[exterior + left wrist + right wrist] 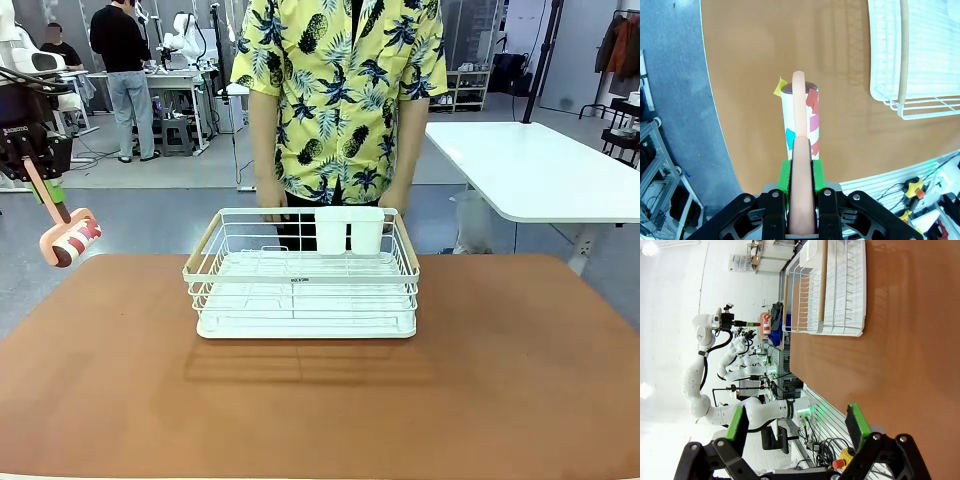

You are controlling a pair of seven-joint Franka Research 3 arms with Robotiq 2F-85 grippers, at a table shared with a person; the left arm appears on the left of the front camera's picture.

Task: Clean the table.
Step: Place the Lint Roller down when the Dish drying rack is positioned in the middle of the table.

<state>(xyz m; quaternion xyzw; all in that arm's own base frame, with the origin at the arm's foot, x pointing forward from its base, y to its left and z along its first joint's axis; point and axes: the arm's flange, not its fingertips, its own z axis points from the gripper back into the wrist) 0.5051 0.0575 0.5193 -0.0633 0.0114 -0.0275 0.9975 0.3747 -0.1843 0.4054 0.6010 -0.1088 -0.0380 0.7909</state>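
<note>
Front view: left gripper hangs above the table's left edge, jaws clamped on the pink handle of a lint roller. The roller head is in the air, just inside the left rim of the table. A white wire dish rack stands at the far middle; a person stands directly behind it. Bare tabletop lies to the left, right and near side of the rack.

Left wrist view: green pads press both sides of the handle. The roller carries coloured scraps. The table's curved edge runs just left of it, open surface beyond.

Right wrist view: right gripper has its jaws wide apart, holding nothing, above bare tabletop, well apart from the rack.
</note>
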